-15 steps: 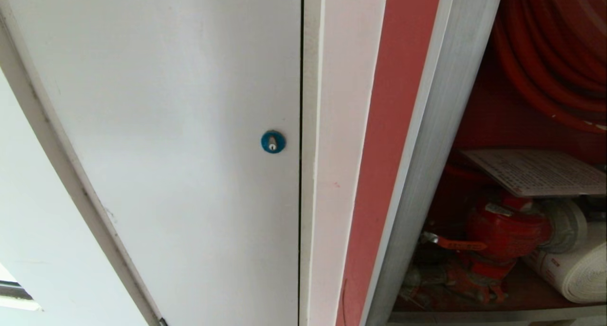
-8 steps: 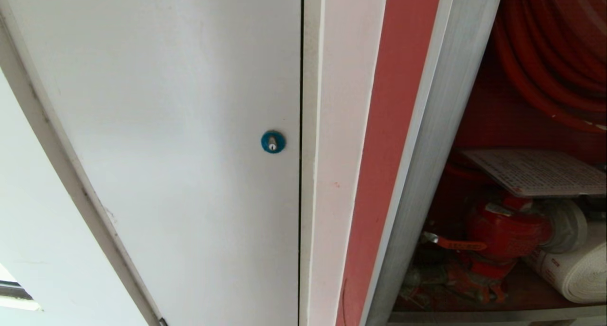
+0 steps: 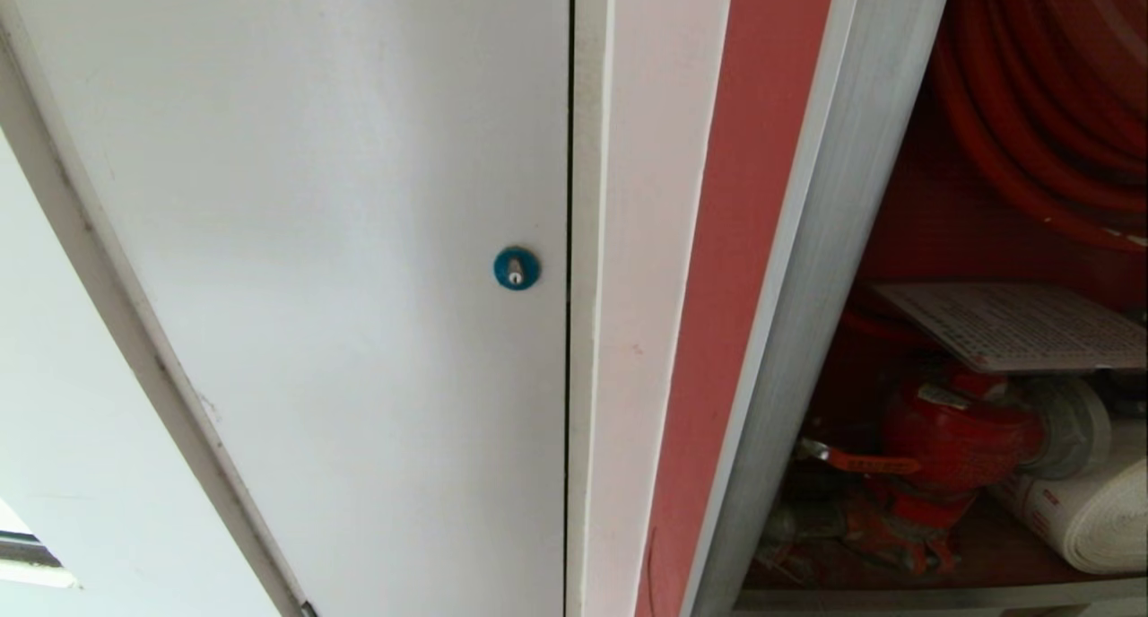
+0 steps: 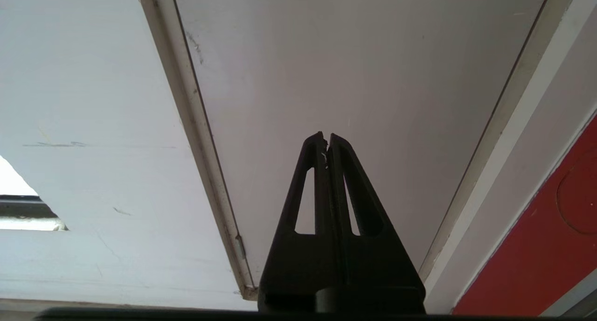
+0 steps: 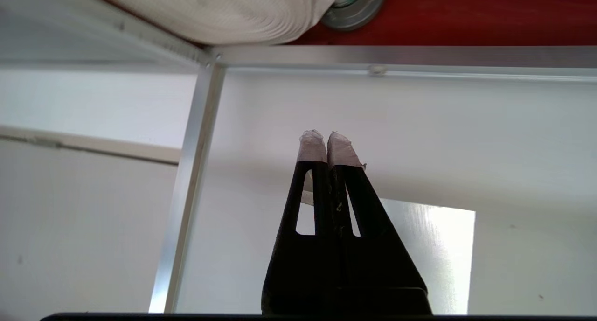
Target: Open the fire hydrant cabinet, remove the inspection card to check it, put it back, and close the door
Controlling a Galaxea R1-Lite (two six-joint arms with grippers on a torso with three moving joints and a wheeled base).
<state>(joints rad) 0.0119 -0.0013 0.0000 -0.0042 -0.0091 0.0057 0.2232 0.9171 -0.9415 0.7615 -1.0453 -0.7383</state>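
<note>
Nothing has moved in the head view since a second ago. My right gripper (image 5: 328,139) has its fingers pressed together, holding nothing, just below the fire hydrant cabinet (image 3: 807,267). Inside the cabinet, the inspection card (image 3: 1022,325) lies above the red valve (image 3: 960,442). My left gripper (image 4: 326,139) is closed too, before the white door (image 3: 341,240).

We find no change in the head view. The card (image 3: 1013,325) lies in the cabinet (image 3: 807,267) above the valve (image 3: 960,442) exactly as it did a second ago, and the hose (image 3: 1094,518) and the white door (image 3: 314,240) match too. For the wrist views we have nothing earlier to compare.
</note>
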